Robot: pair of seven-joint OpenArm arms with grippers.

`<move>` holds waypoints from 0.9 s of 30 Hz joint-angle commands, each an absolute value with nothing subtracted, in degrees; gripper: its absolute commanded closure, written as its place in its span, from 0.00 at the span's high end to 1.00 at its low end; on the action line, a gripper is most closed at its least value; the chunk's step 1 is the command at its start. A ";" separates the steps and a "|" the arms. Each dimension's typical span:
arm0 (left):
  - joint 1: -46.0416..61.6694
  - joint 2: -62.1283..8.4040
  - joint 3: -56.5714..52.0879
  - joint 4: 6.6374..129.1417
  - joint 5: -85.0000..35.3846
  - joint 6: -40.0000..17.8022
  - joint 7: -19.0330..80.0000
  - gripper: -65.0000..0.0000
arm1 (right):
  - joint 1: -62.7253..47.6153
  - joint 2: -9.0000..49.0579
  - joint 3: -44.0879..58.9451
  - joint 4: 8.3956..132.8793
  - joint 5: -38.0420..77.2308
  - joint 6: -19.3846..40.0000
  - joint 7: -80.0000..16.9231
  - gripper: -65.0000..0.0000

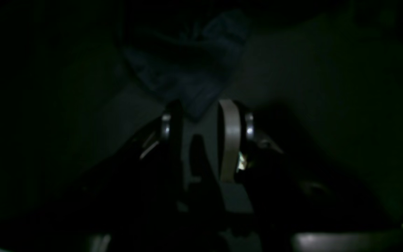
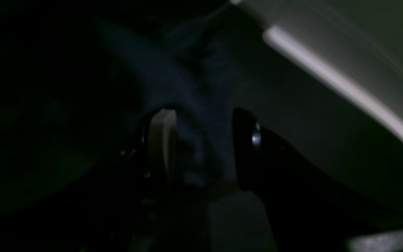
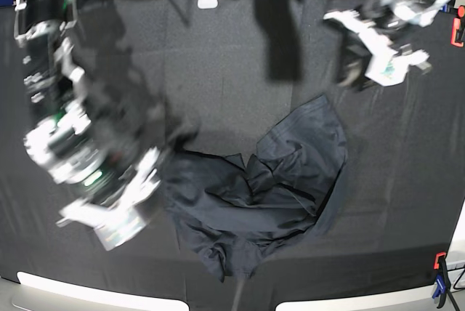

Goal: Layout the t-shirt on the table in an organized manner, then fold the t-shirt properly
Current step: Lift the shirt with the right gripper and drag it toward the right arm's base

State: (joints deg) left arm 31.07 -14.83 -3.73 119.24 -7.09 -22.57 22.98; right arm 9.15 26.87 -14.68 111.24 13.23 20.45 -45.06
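- Left gripper [image 1: 201, 115]: fingers [image 1: 230, 140] are standing partly apart, with nothing between their tips
- Right gripper [image 2: 201, 147]: fingers [image 2: 163, 143] are standing wide apart; nothing is between them
- Shirt: is lying crumpled on the table [image 3: 182, 64], near its front middle; long axis is running from front-right up toward the left gripper

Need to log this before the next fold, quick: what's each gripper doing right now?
Left gripper: partly open, holding nothing.
Right gripper: jaws apart, nothing between them.
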 commanded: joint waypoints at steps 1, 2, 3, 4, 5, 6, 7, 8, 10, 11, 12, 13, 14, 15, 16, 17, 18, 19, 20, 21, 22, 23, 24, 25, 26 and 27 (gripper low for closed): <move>30.52 -14.81 -3.38 120.22 -7.33 -22.09 22.00 0.23 | 10.44 27.38 -16.32 110.89 12.10 20.62 -43.64 0.40; 30.17 -14.59 -2.85 120.22 -7.33 -22.06 22.15 0.23 | 10.57 27.27 -18.68 109.27 10.44 20.58 -43.22 0.40; 29.95 -14.46 -2.57 120.22 -7.35 -22.06 22.13 0.23 | 10.79 27.16 -20.97 107.46 8.38 20.58 -42.24 0.40; 29.87 -14.24 -2.52 120.22 -7.31 -22.06 22.11 0.23 | 11.11 27.11 -23.24 105.27 5.85 20.53 -40.97 0.40; 29.82 -14.13 -2.52 120.22 -7.29 -22.06 22.24 0.23 | 11.64 27.11 -25.30 103.02 3.60 20.53 -39.88 0.40; 29.85 -14.15 -2.52 120.22 -7.07 -22.06 22.41 0.23 | 12.32 27.09 -27.14 100.68 1.54 20.08 -38.92 0.40; 29.82 -14.15 -2.52 120.22 -6.68 -22.06 22.68 0.23 | 13.15 27.09 -28.69 98.50 0.25 18.44 -38.50 0.40; 29.85 -14.15 -2.52 120.22 -5.91 -22.04 22.72 0.23 | 14.06 27.00 -30.06 96.40 -0.36 15.77 -38.59 0.40; 29.85 -14.13 -2.52 120.20 -4.67 -22.04 22.72 0.23 | 16.05 26.48 -32.01 92.55 -1.26 14.48 -38.59 0.40; 29.85 -14.15 -2.52 120.20 -4.51 -22.04 22.70 0.23 | 16.86 25.93 -32.64 90.87 -1.63 14.50 -38.59 0.40; 29.85 -14.13 -2.52 120.20 -4.51 -21.89 22.70 0.23 | 17.61 25.26 -33.08 89.36 -1.78 14.55 -38.54 0.40; 29.85 -14.13 -2.52 120.20 -4.51 -21.87 22.70 0.23 | 18.22 24.38 -33.28 88.03 -2.13 14.55 -38.48 0.40; 29.85 -14.13 -2.52 120.20 -4.51 -21.89 22.70 0.23 | 18.74 23.40 -33.36 86.91 -3.18 14.55 -38.33 0.40; 29.82 -14.15 -2.52 120.20 -4.51 -21.89 22.70 0.23 | 19.14 22.33 -33.36 85.86 -4.40 14.55 -38.35 0.40; 29.82 -14.15 -2.52 120.20 -4.51 -21.89 22.70 0.23 | 19.44 21.26 -33.36 84.90 -5.78 14.59 -38.37 0.40; 29.85 -14.15 -2.52 120.20 -4.51 -21.89 22.72 0.23 | 19.68 20.27 -33.36 83.92 -7.22 14.83 -38.44 0.40; 29.85 -14.15 -2.52 120.20 -4.51 -21.89 22.72 0.23 | 19.86 19.46 -33.36 83.00 -7.99 15.35 -38.44 0.40; 29.85 -14.15 -2.52 120.20 -4.51 -21.89 22.72 0.23 | 19.97 18.96 -33.36 82.19 -7.94 15.64 -38.37 0.39; 29.85 -14.15 -2.52 120.20 -4.51 -21.89 22.72 0.23 | 19.99 18.52 -33.36 81.49 -7.99 15.68 -38.33 0.34; 29.85 -14.15 -2.52 120.20 -4.51 -21.89 22.72 0.23 | 19.99 18.26 -33.36 81.12 -7.99 15.68 -38.26 0.26; 29.85 -14.15 -2.52 120.20 -4.51 -21.89 22.72 0.23 | 19.99 18.22 -33.36 81.10 -8.47 15.66 -37.69 0.16; 29.85 -14.15 -2.52 120.20 -4.51 -21.89 22.72 0.23 | 19.99 18.24 -33.34 81.10 -9.47 15.64 -36.56 0.05; 29.85 -14.15 -2.52 120.20 -4.51 -21.89 22.72 0.23 | 20.16 18.26 -33.34 81.10 -10.83 15.49 -34.98 0.00; 29.85 -14.15 -2.52 120.20 -4.51 -21.89 22.72 0.23 | 20.49 18.26 -33.32 81.10 -12.23 14.66 -33.54 0.00; 29.85 -14.15 -2.52 120.20 -4.51 -21.89 22.72 0.23 | 21.02 18.24 -33.28 81.10 -13.13 13.26 -32.67 0.00; 29.85 -14.15 -2.52 120.20 -4.51 -21.89 22.72 0.23 | 21.87 18.24 -33.28 81.10 -13.78 11.40 -31.97 0.00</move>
